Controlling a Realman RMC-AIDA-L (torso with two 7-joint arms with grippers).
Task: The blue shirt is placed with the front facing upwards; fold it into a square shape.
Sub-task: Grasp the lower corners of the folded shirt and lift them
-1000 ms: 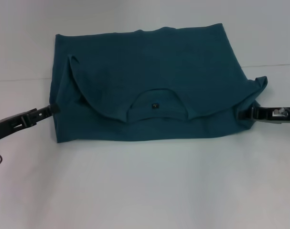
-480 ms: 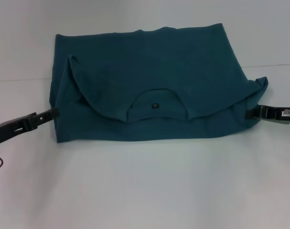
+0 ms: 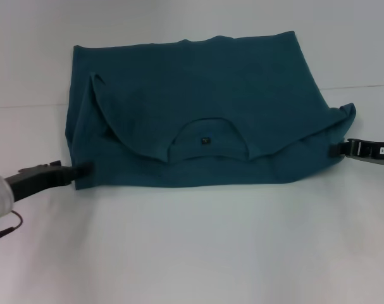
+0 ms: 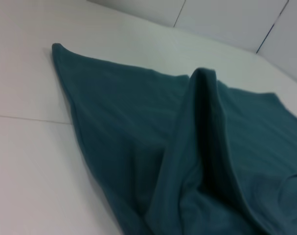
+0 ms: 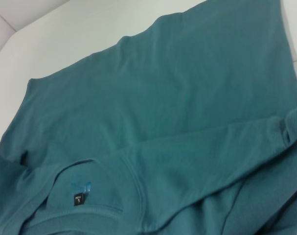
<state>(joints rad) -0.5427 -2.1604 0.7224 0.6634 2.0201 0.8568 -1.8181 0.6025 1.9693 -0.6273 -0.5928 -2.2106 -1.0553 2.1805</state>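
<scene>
On white table (image 3: 198, 253), blue shirt (image 3: 198, 114), claws at edges

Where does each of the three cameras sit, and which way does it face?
Head view: high, facing forward and down at the folded dark teal-blue cotton T-shirt; left gripper and right gripper show at its sides.
Left wrist view: low beside the shirt's raised fold; no arm shows.
Right wrist view: above the collar tag; no arm shows.
Shared: the shirt.

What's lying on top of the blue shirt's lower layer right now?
The blue shirt has its collar end folded toward the robot over the lower layer, neck opening and tag showing. Whatever is on the covered fabric beneath cannot be seen.
</scene>
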